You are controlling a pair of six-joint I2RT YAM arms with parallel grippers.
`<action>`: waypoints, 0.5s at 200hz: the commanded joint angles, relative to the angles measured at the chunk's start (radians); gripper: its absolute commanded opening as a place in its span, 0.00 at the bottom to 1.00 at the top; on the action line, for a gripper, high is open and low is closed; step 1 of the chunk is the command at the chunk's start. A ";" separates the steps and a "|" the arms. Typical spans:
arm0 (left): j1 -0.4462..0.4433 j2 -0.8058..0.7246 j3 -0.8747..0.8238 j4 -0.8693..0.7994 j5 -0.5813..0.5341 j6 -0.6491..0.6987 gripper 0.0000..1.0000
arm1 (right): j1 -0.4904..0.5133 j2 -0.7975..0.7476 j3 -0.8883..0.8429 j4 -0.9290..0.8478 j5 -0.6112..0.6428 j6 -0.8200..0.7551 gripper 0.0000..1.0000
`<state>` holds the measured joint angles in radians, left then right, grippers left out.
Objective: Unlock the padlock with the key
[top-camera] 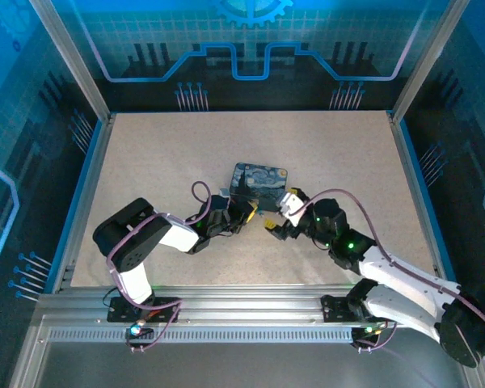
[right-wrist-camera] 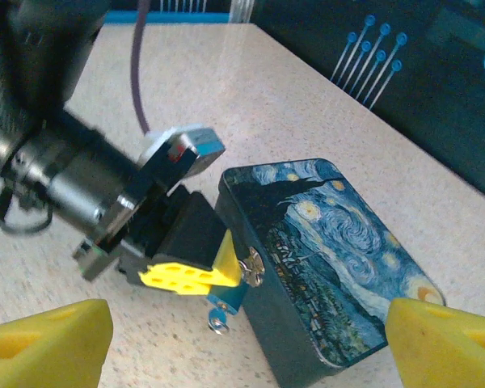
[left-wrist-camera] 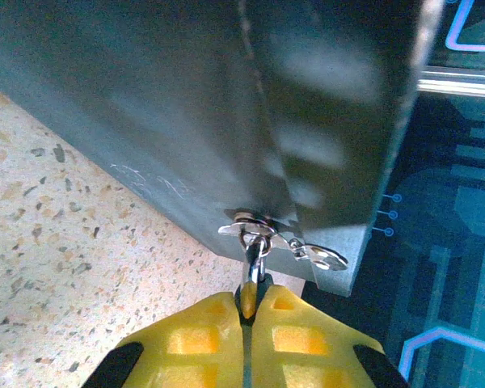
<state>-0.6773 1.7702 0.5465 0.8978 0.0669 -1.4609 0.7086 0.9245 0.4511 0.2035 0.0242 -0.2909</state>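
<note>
We've got left jaws clamped on the padlock (left-wrist-camera: pixel 253 260) at the tin (right-wrist-camera: pixel 323 242) hasp (left-wrist-camera: pixel 287 240) | right jaws wide apart, facing the tin's front | tin flat on tabletop (top-camera: pixel 226 141)

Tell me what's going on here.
The left gripper is shut on the padlock, which hangs from the latch of the starry-night tin. The right gripper is open and empty, facing the tin's latch side. A small blue piece with a ring dangles under the left fingers; I cannot tell if it is the key.
</note>
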 commanded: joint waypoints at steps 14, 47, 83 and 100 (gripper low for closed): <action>-0.005 -0.056 -0.002 -0.028 -0.002 0.008 0.00 | 0.065 0.054 -0.029 0.060 0.112 -0.293 0.89; -0.005 -0.075 0.004 -0.049 -0.001 0.008 0.00 | 0.097 0.141 -0.029 0.142 0.170 -0.351 0.89; -0.005 -0.073 0.007 -0.043 0.002 -0.004 0.00 | 0.124 0.265 -0.015 0.205 0.181 -0.369 0.87; -0.005 -0.074 0.007 -0.041 0.004 -0.011 0.00 | 0.133 0.321 -0.005 0.231 0.187 -0.371 0.85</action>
<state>-0.6773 1.7264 0.5465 0.8337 0.0673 -1.4654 0.8200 1.1828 0.4355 0.3546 0.1841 -0.6300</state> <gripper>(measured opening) 0.082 0.860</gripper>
